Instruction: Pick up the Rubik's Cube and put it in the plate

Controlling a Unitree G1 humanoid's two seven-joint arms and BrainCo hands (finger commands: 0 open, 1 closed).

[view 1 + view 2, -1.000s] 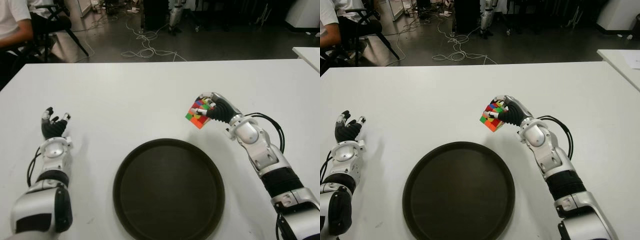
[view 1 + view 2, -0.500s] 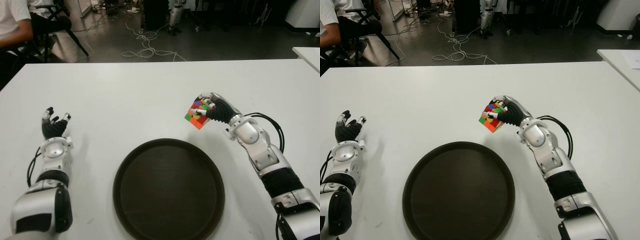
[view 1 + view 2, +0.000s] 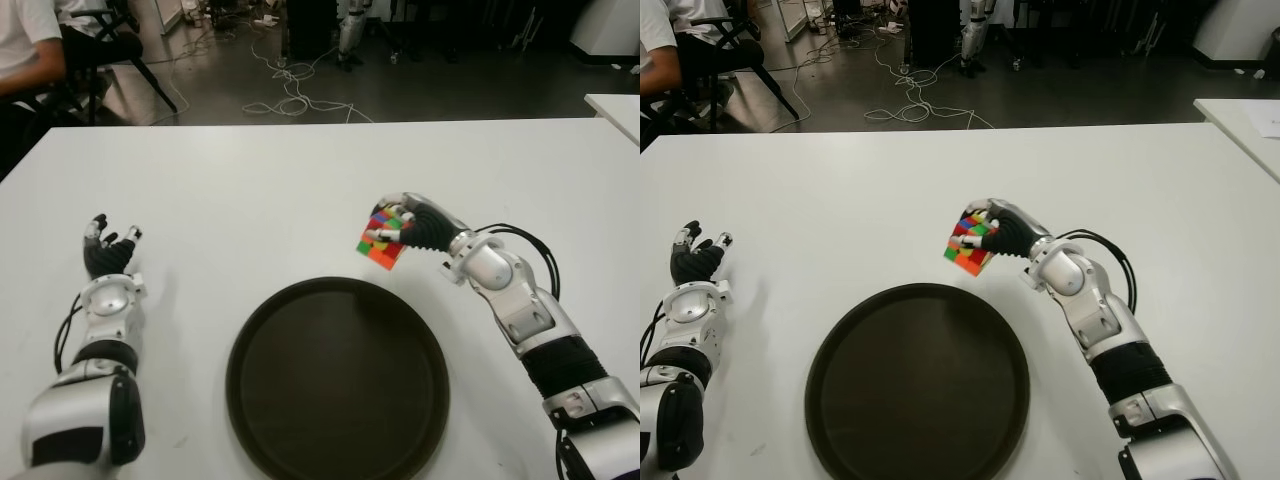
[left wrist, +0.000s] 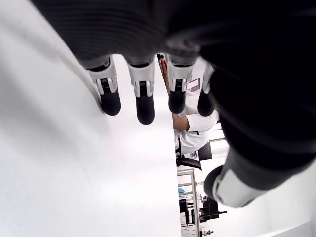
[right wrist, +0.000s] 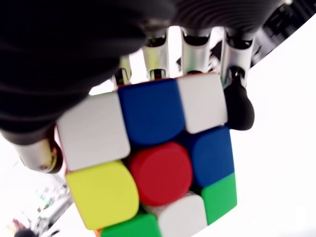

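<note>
Multicoloured Rubik's Cube point(image 3: 383, 238), gripped by the right hand point(image 3: 418, 226) at centre frame above the plate point(image 3: 337, 378)'s upper rim; early release risks missing it. Left hand point(image 3: 106, 252) open.

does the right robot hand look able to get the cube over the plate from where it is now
Probably yes. The right robot hand holds the Rubik's Cube in the air just beyond the plate's far rim, and nothing stands between them.
</note>
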